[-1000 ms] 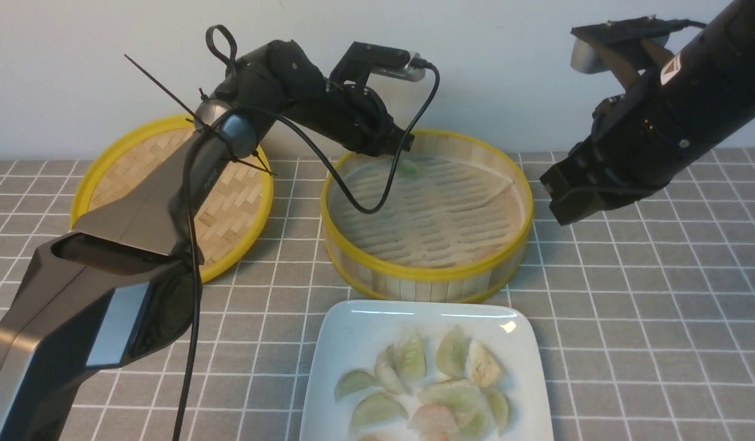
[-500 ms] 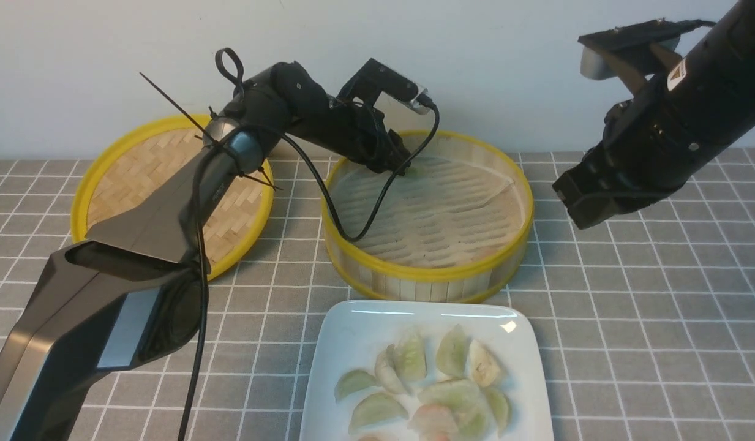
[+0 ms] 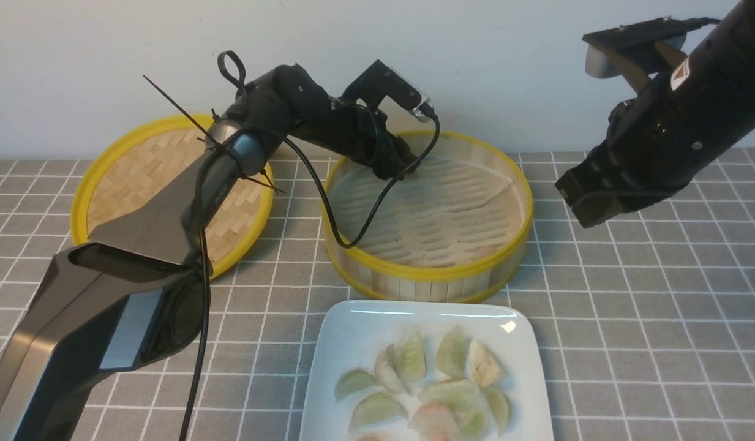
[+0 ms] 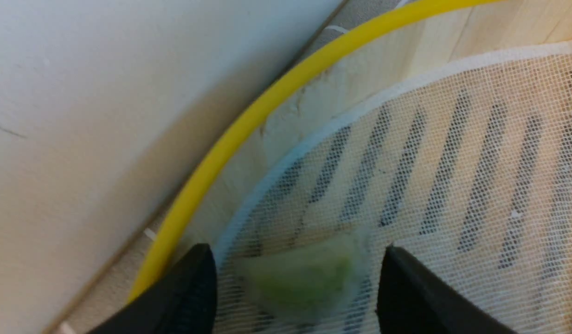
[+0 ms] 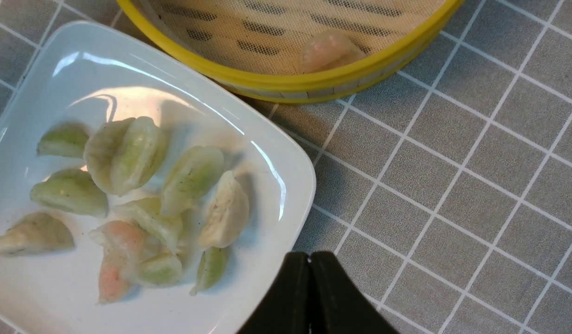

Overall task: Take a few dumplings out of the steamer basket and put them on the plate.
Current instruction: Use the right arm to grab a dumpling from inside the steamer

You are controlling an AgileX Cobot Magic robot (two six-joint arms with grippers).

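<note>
risks: green dumpling (image 4: 304, 283) sits tight against the far-left wall of the steamer basket (image 3: 426, 272). the finger on that side is just beside the yellow rim, so closing could catch the wall or rim instead of the dumpling. it lies on the mesh liner (image 4: 453, 162), so a low pinch could grab the liner and drag it up too. the dumpling looks soft and slick, so i judge a hard squeeze could tear it or squirt it out, and a light one could drop it before it reaches the plate (image 3: 353, 324). the black cable (image 3: 353, 236) loops down into the basket and might snag on the rim on the lift.

jaws: left gripper (image 4: 297, 260) is spread wide, one finger on each side of the green dumpling, with a visible gap on both sides and nothing gripped yet. cannot tell if the tips touch the liner. right gripper (image 5: 310, 260) is fully closed and empty, hanging over the tablecloth near the plate corner.

where things are: most dumplings (image 5: 128, 153) are already piled on the plate. a pinkish dumpling (image 5: 330, 48) is in the basket against the near wall.
</note>
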